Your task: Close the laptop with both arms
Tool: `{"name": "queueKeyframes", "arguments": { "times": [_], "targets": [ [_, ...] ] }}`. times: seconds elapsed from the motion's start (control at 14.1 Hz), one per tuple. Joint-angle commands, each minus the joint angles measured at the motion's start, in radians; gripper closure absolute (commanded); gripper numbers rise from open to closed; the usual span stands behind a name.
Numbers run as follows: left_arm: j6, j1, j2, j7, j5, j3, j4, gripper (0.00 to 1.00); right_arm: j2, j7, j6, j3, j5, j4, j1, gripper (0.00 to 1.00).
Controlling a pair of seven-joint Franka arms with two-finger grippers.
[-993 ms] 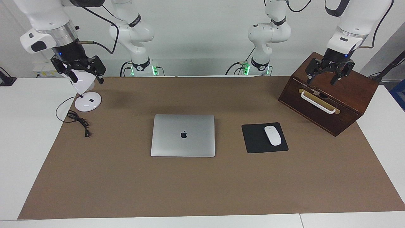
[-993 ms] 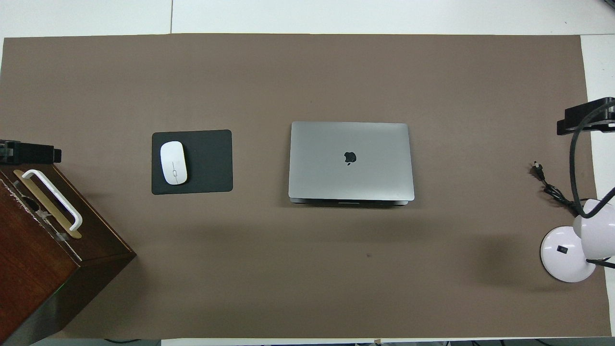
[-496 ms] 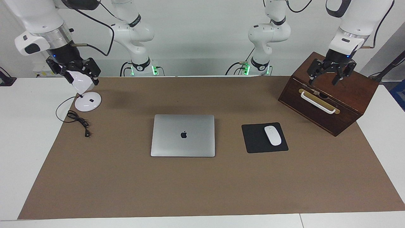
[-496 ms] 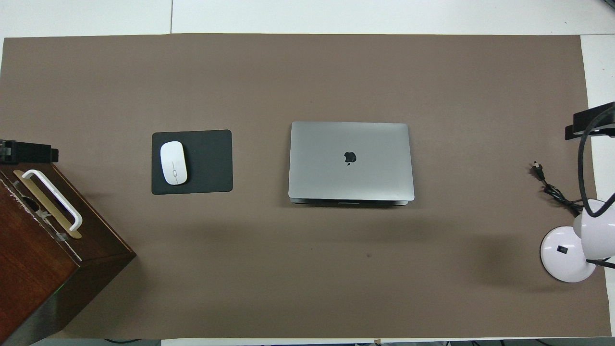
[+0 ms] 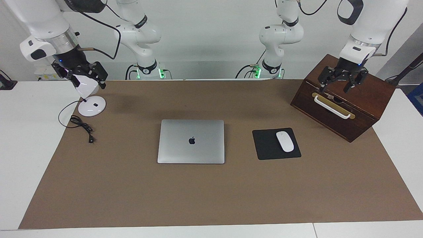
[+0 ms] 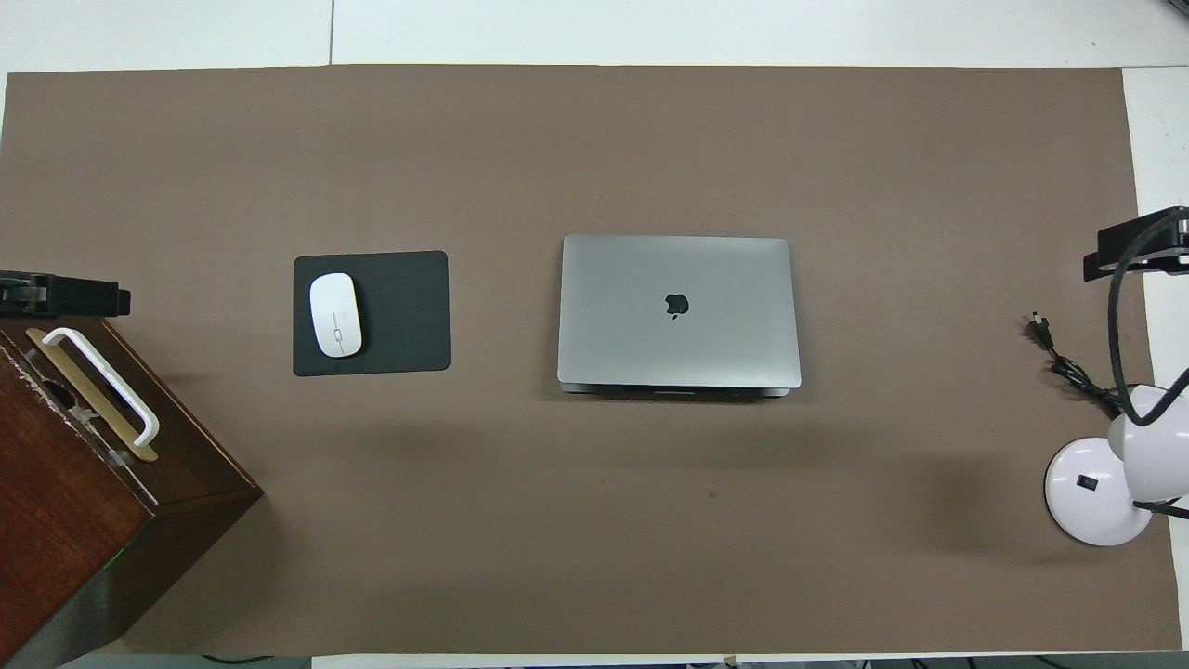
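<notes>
Right gripper: raised over the white desk lamp, at the right arm's end of the table; fingers are seen spread, with nothing held between them.
Desk lamp: white, with a round flat base and a rounded shade, set at the mat's edge; the shade is partly covered by the gripper above it.
Lamp cable: thin and black, lying loosely coiled on the mat beside the lamp base, farther from the robots than the base.
Brown mat: a large flat rectangular sheet by which most of the white table is covered.
Laptop: thin, silver-grey and rectangular, placed flat at the middle of the mat; the lid is down, the dark apple logo faces up, and neither gripper is in contact with it.
Mouse pad: black, square and thin, laid just beside the laptop toward the left arm's end.
Mouse: white and oval, resting on the pad.
Wooden box: dark brown, with a white bar handle on a brass plate, standing at an angle at the left arm's end, nearer to the robots than the pad.
Left gripper: held over the top of the wooden box; fingers are seen parted and empty.
</notes>
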Motion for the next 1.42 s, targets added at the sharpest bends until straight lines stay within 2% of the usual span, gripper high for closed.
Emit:
{"name": "queueKeyframes", "arguments": {
  "times": [0.0, 0.57, 1.35],
  "targets": [
    [0.019, 0.017, -0.010, -0.011, 0.016, -0.011, -0.009, 0.00, -0.017, -0.003, -0.012, -0.010, -0.022, -0.018, 0.011, 0.00],
    [0.003, -0.001, 0.048, -0.011, 0.017, 0.006, 0.031, 0.00, -0.017, -0.002, -0.022, -0.007, -0.022, -0.016, 0.011, 0.00],
    [0.011, 0.013, 0.012, -0.007, 0.017, -0.002, 0.017, 0.00, -0.017, 0.003, -0.025, -0.014, -0.005, -0.016, 0.011, 0.00]
  ]
}}
